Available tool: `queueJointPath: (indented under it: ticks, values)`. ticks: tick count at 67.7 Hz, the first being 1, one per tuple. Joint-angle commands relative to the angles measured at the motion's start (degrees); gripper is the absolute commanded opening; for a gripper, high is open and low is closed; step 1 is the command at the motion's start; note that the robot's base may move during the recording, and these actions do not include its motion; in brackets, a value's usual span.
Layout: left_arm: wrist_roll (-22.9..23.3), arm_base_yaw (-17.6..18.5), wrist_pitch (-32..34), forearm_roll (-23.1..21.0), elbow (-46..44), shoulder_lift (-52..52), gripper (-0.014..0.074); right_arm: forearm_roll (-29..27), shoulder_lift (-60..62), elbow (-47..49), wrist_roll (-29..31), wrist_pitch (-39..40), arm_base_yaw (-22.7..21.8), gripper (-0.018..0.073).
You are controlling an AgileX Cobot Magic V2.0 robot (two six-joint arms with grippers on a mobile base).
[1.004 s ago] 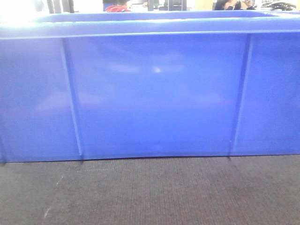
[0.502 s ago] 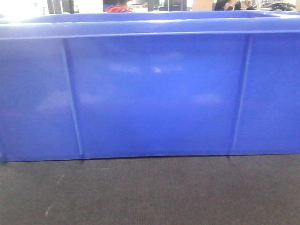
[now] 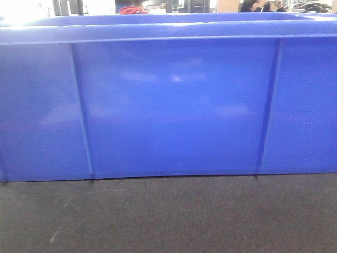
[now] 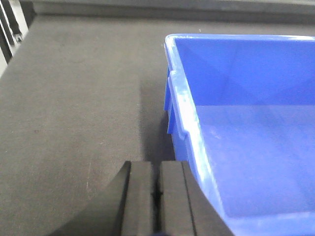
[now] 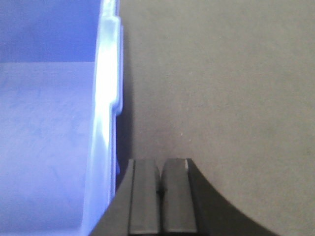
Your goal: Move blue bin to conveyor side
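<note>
The blue bin (image 3: 174,105) is seen standing on the dark woven belt of the conveyor side (image 3: 168,216), its long ribbed wall filling the front view from edge to edge. Its inside is shown by both wrist views as bare blue floor and walls; nothing is seen lying in the parts that are visible.

In the left wrist view the left gripper (image 4: 156,196) is held just outside the bin's end wall, with the bin (image 4: 246,123) lying to its right and ahead and the belt (image 4: 78,98) spread out to its left. Its two dark fingers (image 4: 140,196) are pressed together with only a thin seam between them, and nothing is pinched. Whether the outer finger touches the rim cannot be told.

In the right wrist view the right gripper (image 5: 161,196) is held just outside the opposite end wall, with the bin (image 5: 49,123) to its left and the belt (image 5: 221,88) to its right. Its fingers (image 5: 144,196) are likewise pressed together on nothing.

Compared with the front views from a second and half a second ago, no shift is seen: the bin's ribs, rim and lower edge are found at the same places against the belt.
</note>
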State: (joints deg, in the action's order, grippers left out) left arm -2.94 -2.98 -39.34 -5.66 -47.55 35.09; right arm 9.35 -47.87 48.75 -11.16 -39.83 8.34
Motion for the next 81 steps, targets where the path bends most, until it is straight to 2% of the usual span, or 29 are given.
queueJointPath:
  ticks: [1,17,37,81]
  values:
    - [-0.03,-0.08,4.25,-0.02,5.91,-5.05,-0.0018,0.34,6.78,-6.34,0.22,5.48,-0.25,-0.0088]
    - [-0.03,-0.08,6.45,0.23,16.9,-18.24,-0.0018,0.34,26.57,-18.4,0.22,11.18,-0.25,-0.0088]
    - [-0.03,-0.08,8.05,0.35,20.12,-28.81,-0.0018,0.34,45.31,-21.41,0.36,12.56,-0.25,-0.0088]
    - [-0.03,-0.08,9.19,0.35,20.12,-29.55,-0.0018,0.34,47.21,-21.41,0.36,13.24,-0.25,-0.0088]
